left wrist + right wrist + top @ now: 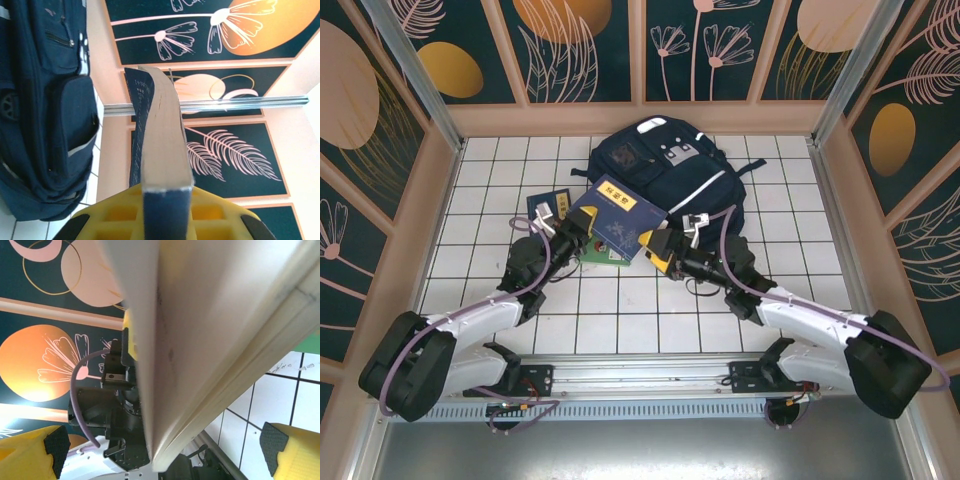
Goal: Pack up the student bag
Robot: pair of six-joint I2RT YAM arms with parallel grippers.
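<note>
Top external view: showing the student bag (655, 165) lying flat at the far middle of the white-tiled table (620, 320), front pockets facing up. Finding a blue book (618, 222) with a yellow label just near of the bag, tilted, its far corner overlapping the bag's near-left edge as seen from above. Catching the left gripper (582, 232) clamping the book at its left side, jaws narrow and closed onto it. Placing the right gripper (653, 248) at the book's near right corner. Noting a smaller dark-blue booklet (544, 210) lying on the tiles just left of the held book, and a green item (603, 258) lying under the book's near edge, mostly hidden and too covered to name.

Left wrist view: looking along the book (160, 135), pinched between the yellow fingers (112, 217) of the left gripper (167, 210), with the pale page edge facing the camera and the blue cover showing along its left. Seeing the bag (55, 125) on the left of the picture, resting on the tiles, apart from the book.

Right wrist view: showing the right gripper (162, 445) standing wide, its black pads (54, 447) well apart. Seeing the book's pale page block (200, 330) passing between them with a gap showing on either side, touching neither pad, so holding nothing.
</note>
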